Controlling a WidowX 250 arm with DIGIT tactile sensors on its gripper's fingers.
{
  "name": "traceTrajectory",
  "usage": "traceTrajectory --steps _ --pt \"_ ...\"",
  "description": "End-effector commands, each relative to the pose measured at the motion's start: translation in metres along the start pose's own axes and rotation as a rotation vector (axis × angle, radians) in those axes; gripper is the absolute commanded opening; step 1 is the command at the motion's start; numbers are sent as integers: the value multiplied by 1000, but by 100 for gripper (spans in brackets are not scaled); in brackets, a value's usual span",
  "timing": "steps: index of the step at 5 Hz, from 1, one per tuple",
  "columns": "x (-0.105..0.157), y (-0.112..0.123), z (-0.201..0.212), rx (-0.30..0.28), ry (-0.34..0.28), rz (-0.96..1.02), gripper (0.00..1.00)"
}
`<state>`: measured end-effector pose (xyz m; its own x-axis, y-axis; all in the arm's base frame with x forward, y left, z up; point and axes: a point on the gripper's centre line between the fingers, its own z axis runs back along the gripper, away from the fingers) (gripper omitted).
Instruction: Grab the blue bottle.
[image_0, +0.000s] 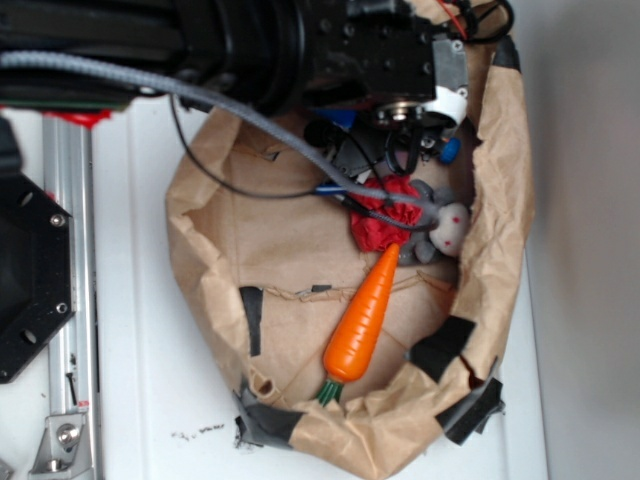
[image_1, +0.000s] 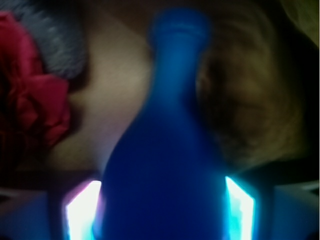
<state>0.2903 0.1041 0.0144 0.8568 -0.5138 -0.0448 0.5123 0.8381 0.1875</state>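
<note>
The smooth blue plastic bottle (image_1: 165, 150) looks glossy, perhaps, through blur; the crumpled brown paper nest (image_0: 210, 250) is matt.

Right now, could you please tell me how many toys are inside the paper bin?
3: the carrot lies in the middle, the stuffed mouse against the right wall, and the blue bottle between the hand's fingers. Others may hide beneath the arm.

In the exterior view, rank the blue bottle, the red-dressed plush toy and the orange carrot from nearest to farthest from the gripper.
1. Blue bottle: between the gripper fingers, per the wrist view.
2. Plush toy: just below the gripper in the picture.
3. Carrot: farthest, near the paper nest's lower rim.
</note>
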Motion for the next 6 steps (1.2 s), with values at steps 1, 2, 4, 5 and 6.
traceTrajectory --steps 1,2,4,5,6 --pt "-17 -15 24 -96 15 169 0" --pt "-5 -33 77 -7 -48 170 0" --pt "-7 -46 150 -24 13 472 0" --pt "-12 -42 159 -148 -53 732 0" --pt "-10 -39 165 -191 -74 863 0"
